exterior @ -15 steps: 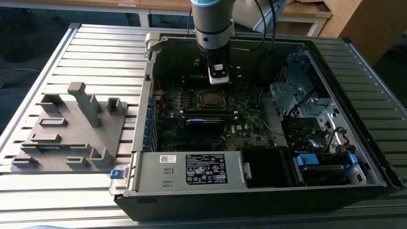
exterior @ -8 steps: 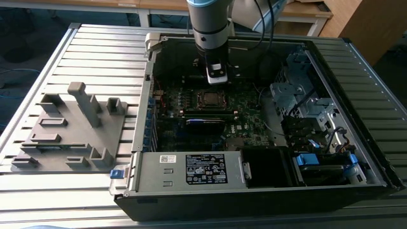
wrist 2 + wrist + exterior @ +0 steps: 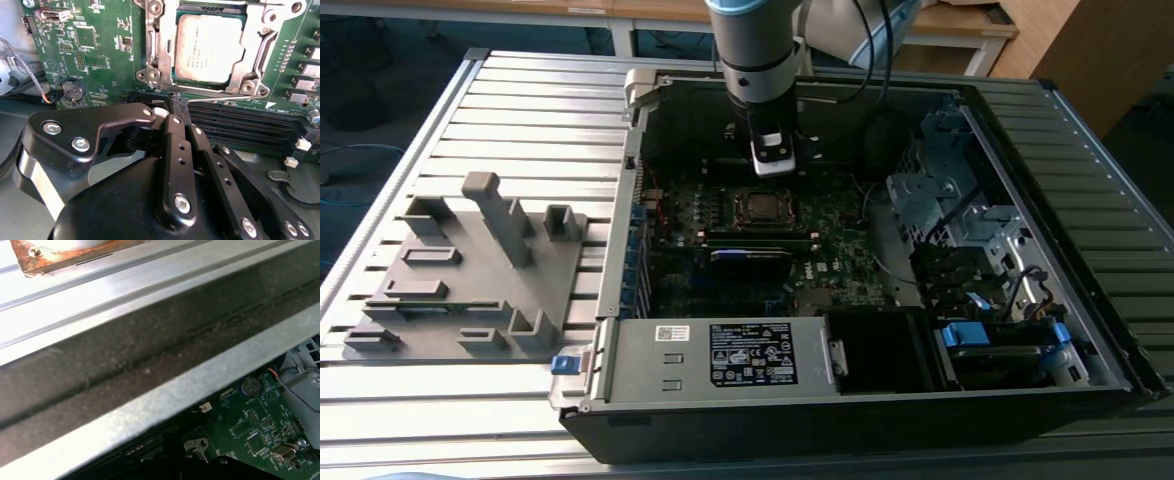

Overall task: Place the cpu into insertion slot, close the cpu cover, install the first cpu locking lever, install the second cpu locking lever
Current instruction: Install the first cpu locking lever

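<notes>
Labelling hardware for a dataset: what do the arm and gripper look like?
The arm is a grey tube with a light-blue ring; black cables run beside it. The gripper is black, built of jointed links with silver screws.

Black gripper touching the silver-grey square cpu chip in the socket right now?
Apart. In the second wrist view the gripper sits outside the shiny metal cpu cover, whose frame lies between it and the cpu.

Ribbed metal table (image 3: 534,110) under an open computer case (image 3: 787,432) and a grey fixture block (image 3: 467,300).
</notes>
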`<state>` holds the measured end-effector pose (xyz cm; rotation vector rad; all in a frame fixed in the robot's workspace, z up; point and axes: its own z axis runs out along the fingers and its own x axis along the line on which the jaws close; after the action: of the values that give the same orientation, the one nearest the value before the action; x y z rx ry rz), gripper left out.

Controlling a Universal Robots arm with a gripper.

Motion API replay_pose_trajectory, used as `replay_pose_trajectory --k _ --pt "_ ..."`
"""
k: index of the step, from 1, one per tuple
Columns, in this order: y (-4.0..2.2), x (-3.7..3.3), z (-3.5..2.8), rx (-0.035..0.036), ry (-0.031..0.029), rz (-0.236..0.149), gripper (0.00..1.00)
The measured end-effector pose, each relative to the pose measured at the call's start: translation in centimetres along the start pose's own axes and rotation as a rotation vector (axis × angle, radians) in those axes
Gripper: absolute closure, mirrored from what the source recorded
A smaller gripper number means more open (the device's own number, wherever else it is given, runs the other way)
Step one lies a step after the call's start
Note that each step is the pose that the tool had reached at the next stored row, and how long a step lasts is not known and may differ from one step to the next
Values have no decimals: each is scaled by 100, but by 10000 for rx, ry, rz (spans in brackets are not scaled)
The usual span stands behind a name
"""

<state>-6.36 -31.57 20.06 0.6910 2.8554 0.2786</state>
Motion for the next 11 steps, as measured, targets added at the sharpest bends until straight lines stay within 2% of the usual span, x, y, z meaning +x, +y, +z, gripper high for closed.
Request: replay_pose_trajectory --k 11 --pt "4 40 3 -16 -17 -2 89"
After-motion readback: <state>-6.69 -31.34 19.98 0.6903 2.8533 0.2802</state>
